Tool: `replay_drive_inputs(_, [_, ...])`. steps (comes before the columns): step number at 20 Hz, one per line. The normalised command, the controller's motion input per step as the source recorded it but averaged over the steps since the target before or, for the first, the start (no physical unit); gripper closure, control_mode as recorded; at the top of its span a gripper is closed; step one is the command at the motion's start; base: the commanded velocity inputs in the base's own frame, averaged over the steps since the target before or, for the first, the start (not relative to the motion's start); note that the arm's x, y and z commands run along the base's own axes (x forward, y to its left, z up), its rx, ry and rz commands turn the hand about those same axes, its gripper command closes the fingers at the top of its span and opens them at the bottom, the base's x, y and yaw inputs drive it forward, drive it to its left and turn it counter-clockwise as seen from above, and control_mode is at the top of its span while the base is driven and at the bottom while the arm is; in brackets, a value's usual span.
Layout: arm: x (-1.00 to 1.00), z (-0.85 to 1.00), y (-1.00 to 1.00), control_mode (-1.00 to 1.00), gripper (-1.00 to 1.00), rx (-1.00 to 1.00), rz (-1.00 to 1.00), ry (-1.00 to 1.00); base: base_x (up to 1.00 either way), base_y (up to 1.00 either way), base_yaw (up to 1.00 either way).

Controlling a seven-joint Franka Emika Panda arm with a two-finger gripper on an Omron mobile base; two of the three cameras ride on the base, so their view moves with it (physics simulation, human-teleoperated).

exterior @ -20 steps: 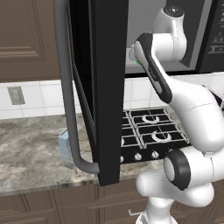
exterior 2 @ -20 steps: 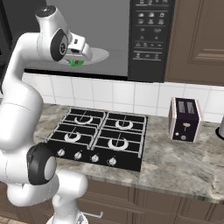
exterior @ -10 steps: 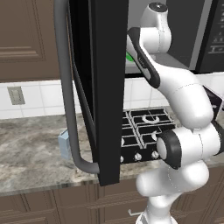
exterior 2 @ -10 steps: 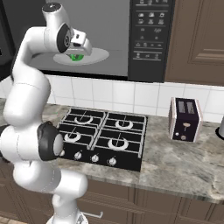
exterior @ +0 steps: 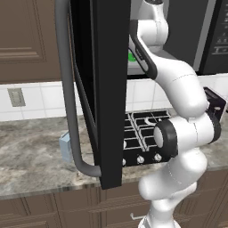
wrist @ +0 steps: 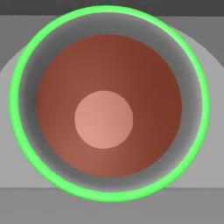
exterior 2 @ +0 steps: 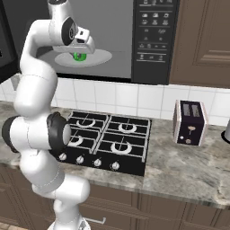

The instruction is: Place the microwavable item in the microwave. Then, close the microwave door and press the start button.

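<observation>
The gripper [exterior 2: 81, 50] is directly above the green mug [exterior 2: 80, 56], which sits on the turntable plate [exterior 2: 101, 58] inside the microwave [exterior 2: 155, 40]. I judge this is to draw the gripper away from the mug. The arm reaches up and forward past the open microwave door [exterior: 109, 89].

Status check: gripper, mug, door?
Gripper open, inside the microwave directly above the green mug. Mug sits on the turntable plate. Microwave door stands wide open.
</observation>
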Motion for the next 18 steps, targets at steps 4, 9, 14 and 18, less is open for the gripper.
replay_drive_inputs(4, [0.0,-0.29,0.11,-1.0,-1.0,0.0,0.02,-0.02,0.0,0.0,0.0])
replay_drive_inputs(9, [-0.39,-0.03,0.0,-1.0,-1.0,0.0,0.02,-0.23,0.0,0.0,0.0])
replay_drive_inputs(14, [-0.54,0.0,0.0,-1.0,-1.0,0.0,0.03,-0.31,0.0,0.0,0.0])
replay_drive_inputs(18, [-0.58,0.0,0.0,-1.0,-1.0,0.0,0.02,-0.31,0.0,0.0,0.0])
